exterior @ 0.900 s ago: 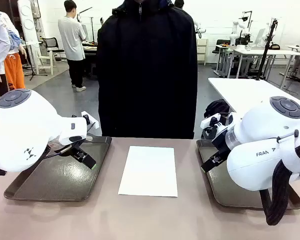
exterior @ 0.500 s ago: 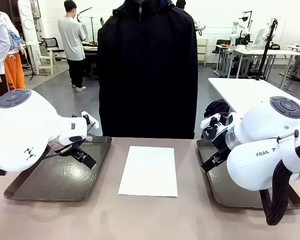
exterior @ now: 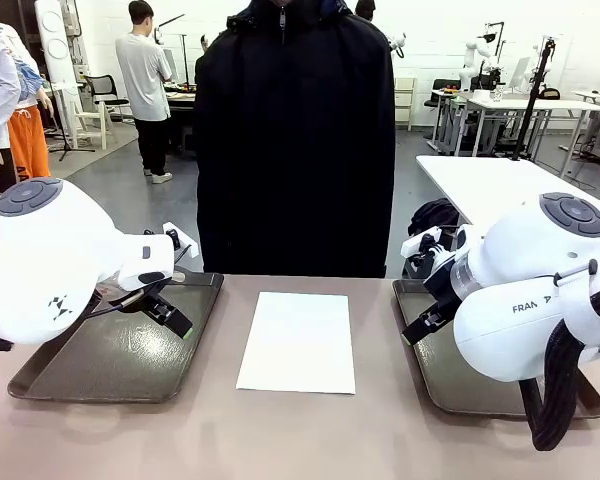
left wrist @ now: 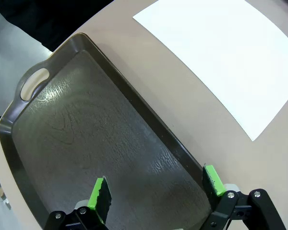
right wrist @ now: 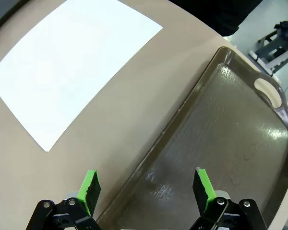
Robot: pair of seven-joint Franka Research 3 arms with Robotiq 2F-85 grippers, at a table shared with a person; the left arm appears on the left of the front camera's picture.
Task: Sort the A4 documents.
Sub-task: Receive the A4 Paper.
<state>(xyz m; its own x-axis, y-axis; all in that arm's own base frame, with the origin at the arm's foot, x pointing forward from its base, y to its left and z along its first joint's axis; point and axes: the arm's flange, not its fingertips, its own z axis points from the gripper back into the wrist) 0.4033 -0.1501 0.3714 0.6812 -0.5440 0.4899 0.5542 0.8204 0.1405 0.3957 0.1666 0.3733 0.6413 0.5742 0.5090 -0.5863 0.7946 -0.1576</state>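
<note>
- A white A4 document (exterior: pixel 297 342) lies flat on the brown table (exterior: pixel 300 440), midway between two dark trays and touching neither. Its long sides run away from the robot.
- Whether it is a single sheet or several stacked cannot be told.
- The left tray (exterior: pixel 80 370) sits on the table to the robot's left of the paper, and the right tray (exterior: pixel 450 385) on the other side. The parts of both tray floors that can be seen are bare.
- The left claw (left wrist: pixel 156 184) hangs above the left tray with its jaws wide apart and nothing between them. One green pad (left wrist: pixel 100 191) is over the tray floor; the other is over the tray's rim on the paper's side.
- The right claw (right wrist: pixel 146 184) also has its jaws wide apart and holds nothing. It straddles the inner rim of the right tray, with one pad over bare table between paper and tray and the other over the tray floor.
- Neither claw touches the paper.
- An oval handle opening (right wrist: pixel 269 91) shows at the far end of the right tray.
- A person (exterior: pixel 295 140) in a dark coat stands at the far edge of the table, directly behind the paper.
</note>
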